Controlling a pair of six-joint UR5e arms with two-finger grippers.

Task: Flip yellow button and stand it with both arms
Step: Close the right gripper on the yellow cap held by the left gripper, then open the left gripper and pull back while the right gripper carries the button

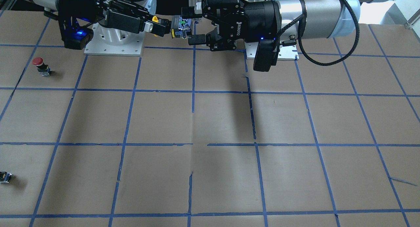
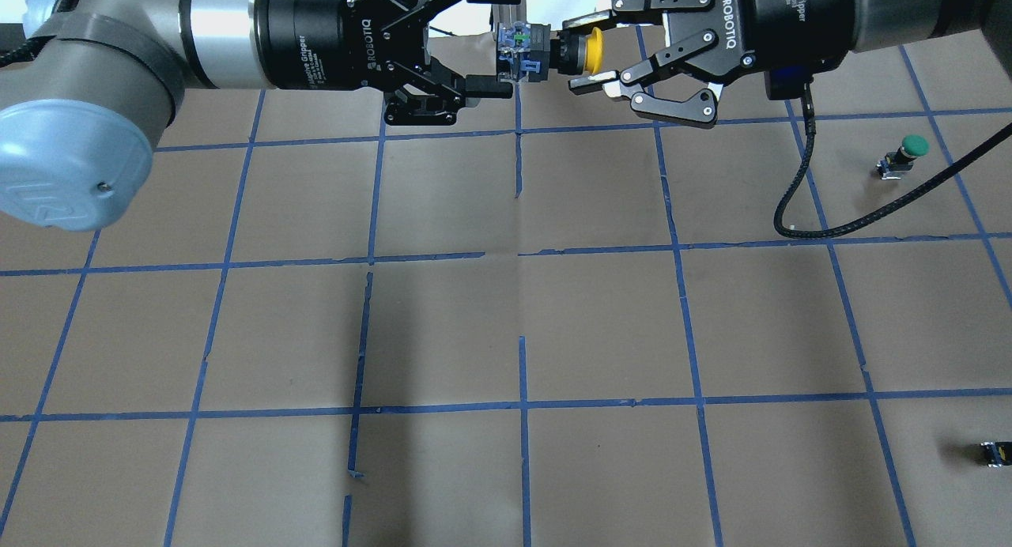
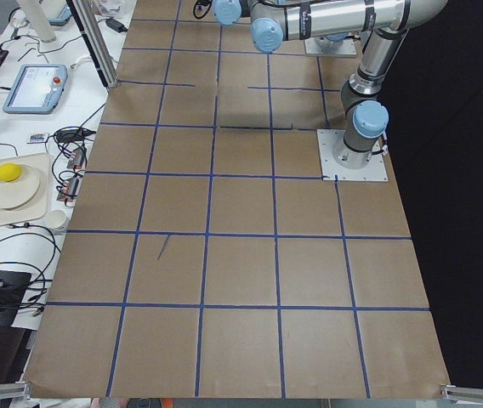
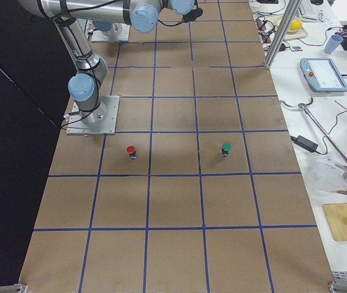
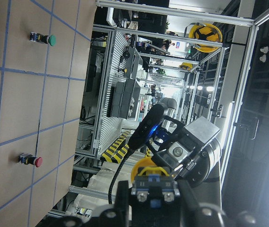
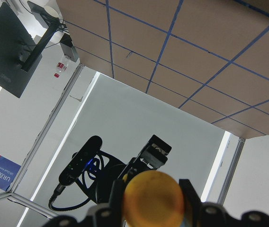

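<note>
Yellow button (image 2: 558, 53) aloft; red button (image 1: 41, 66) aside

- tabletop (image 1: 223, 122): matt brown paper, creased, gridded with blue tape (image 1: 164, 91).
- yellow button (image 2: 593, 49): smooth, faintly glossy plastic cap.
- left end effector (image 2: 496, 39), right end effector (image 2: 585, 50): matt black housing.
- left arm (image 2: 221, 29): satin silver metal.

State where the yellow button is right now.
Top centre of the overhead view, off the table: the yellow button lies sideways between the right gripper, at its cap, and the left gripper, around its body.
</note>
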